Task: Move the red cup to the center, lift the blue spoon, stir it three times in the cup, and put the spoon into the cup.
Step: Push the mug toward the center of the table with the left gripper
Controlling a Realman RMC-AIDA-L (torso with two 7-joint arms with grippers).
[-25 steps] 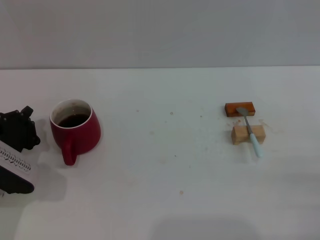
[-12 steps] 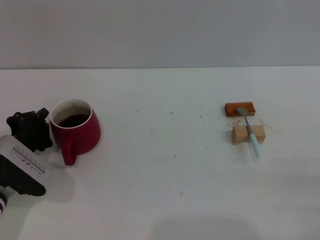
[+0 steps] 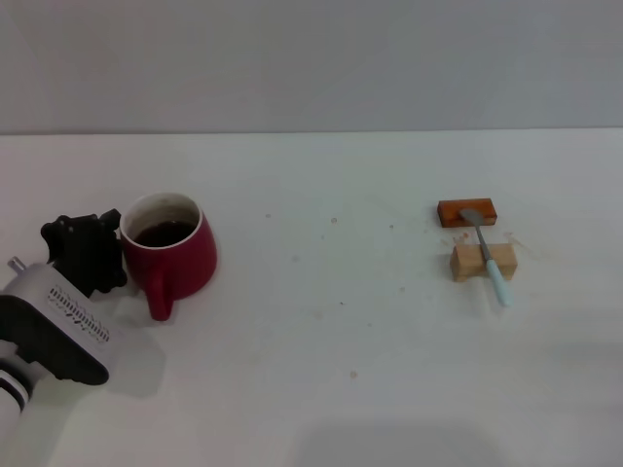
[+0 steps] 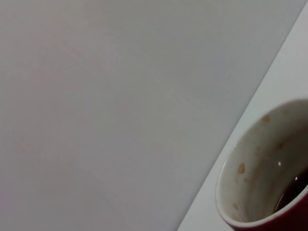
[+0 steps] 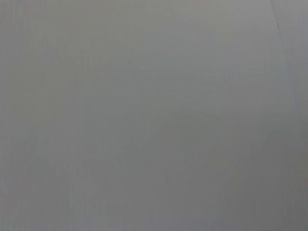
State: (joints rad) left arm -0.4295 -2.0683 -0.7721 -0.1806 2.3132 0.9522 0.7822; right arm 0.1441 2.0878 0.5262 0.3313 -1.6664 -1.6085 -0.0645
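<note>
The squat dark-red ceramic mug [image 3: 170, 253], heavy, rigid, glazed-slick and holding dark liquid, sits touching the left gripper [image 3: 91, 253], whose finger opening I cannot tell; its thick handle seems the safest hold.

The red cup [image 3: 173, 255] is dark red, white inside, with dark, seemingly brown liquid. The blue spoon [image 3: 491, 261] has a pale-blue handle and grey bowl. The table [image 3: 331, 370] is white.

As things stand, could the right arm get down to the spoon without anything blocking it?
Probably yes. The spoon lies exposed across two small blocks, nothing above or beside it. The right arm is out of view, so its reach is unconfirmed; the left end effector is beside the cup.
</note>
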